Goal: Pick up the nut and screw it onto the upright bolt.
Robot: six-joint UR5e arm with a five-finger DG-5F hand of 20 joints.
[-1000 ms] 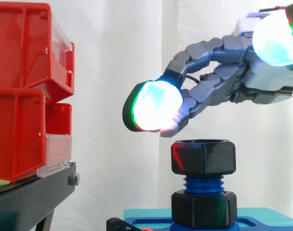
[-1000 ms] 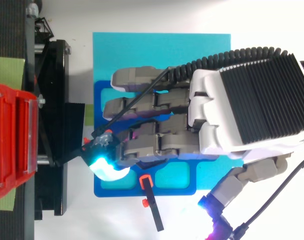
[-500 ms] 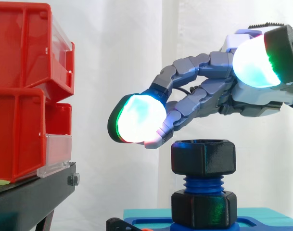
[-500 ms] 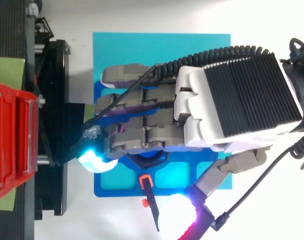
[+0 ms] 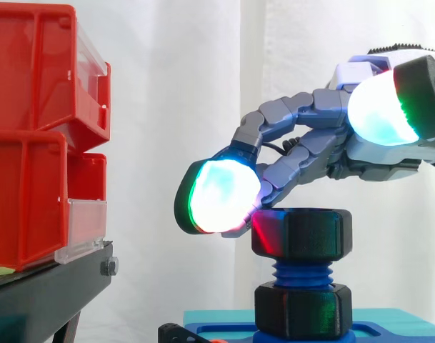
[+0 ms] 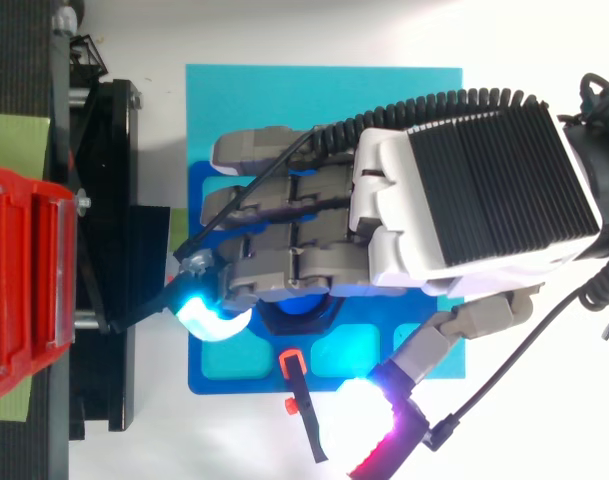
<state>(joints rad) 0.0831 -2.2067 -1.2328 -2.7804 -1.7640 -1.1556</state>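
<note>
nearest the side camera, the thumb pad stands high, clear of the work. behind it the hand is released, not clamped: its fingers arch over the nut, one glowing fingertip against its left face. the nut sits atop the upright blue bolt with bare thread below, so i judge the pick-up done and most of the screwing left. the blue tray shows bare pockets. to the left, the red bins on the black stand hide their contents.
</note>
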